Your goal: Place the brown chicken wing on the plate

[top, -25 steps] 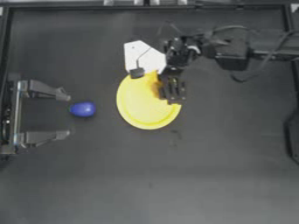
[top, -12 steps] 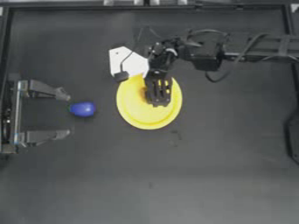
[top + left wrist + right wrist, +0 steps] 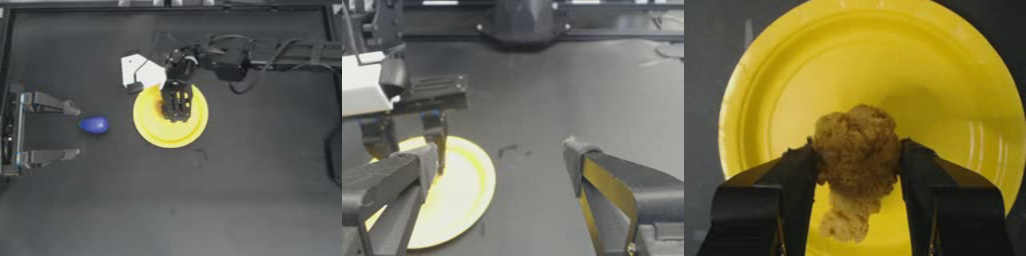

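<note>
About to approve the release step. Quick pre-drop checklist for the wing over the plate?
1. Wing held: ok. The right gripper is shut on the brown chicken wing, one jaw on each side.
2. Over the target: ok. In the top view the right gripper sits over the yellow plate, inside its rim.
3. Landing spot free: ok. The right wrist view shows bare plate beyond the wing.
4. Height above the plate: cannot tell. No view shows the gap under the wing.
5. Other arm clear: ok. The left gripper waits open at the table's left side, off the plate.
6. Blue ball: ok, lying apart from the plate.
</note>
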You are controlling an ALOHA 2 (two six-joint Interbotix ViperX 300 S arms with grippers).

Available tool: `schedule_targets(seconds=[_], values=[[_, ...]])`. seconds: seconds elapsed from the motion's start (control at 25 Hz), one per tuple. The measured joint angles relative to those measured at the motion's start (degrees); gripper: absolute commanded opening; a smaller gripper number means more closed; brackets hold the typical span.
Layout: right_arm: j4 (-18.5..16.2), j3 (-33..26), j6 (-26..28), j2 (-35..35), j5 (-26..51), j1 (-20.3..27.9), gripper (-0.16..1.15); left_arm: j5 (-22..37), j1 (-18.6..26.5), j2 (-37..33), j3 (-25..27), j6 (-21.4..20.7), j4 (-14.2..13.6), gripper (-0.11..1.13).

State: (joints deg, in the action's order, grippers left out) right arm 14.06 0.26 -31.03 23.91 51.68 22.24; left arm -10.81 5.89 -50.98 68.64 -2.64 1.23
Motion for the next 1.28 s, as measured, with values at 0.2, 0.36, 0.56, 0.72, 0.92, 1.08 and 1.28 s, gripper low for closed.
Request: schedule_targets(seconds=[0.2, 0.36, 0.56, 0.72, 0.92, 1.08, 1.28], values=[[1.5, -1.0, -0.3, 1.8, 1.2, 0.3, 0.76, 0.0, 0.0, 0.0, 0.4, 0.1, 0.2, 1.03], [3.7, -1.1, -0.8, 1.8, 3.0, 1.0, 0.96, 0.0, 0.0, -0.2, 0.5, 0.1, 0.4, 1.03], [6.6, -1.7, -0.4, 1.8, 4.8, 2.2, 1.02, 0.0, 0.0, -0.2, 0.6, 0.1, 0.4, 1.03], [6.7, -3.2, -0.4, 1.8, 6.4, 2.6, 1.02, 0.0, 0.0, -0.2, 0.6, 0.1, 0.4, 1.03], [6.2, -4.7, -0.2, 1.8, 7.7, 2.7, 1.02, 0.0, 0.0, -0.4, 0.6, 0.1, 0.4, 1.03], [4.5, -5.1, 1.7, 1.8, 8.3, 2.7, 1.02, 0.0, 0.4, -0.6, 0.6, 0.1, 0.4, 1.03], [1.8, -5.2, 4.3, 1.4, 8.8, 1.8, 1.02, 0.0, 0.8, -0.5, 0.6, 0.1, 0.4, 1.03]])
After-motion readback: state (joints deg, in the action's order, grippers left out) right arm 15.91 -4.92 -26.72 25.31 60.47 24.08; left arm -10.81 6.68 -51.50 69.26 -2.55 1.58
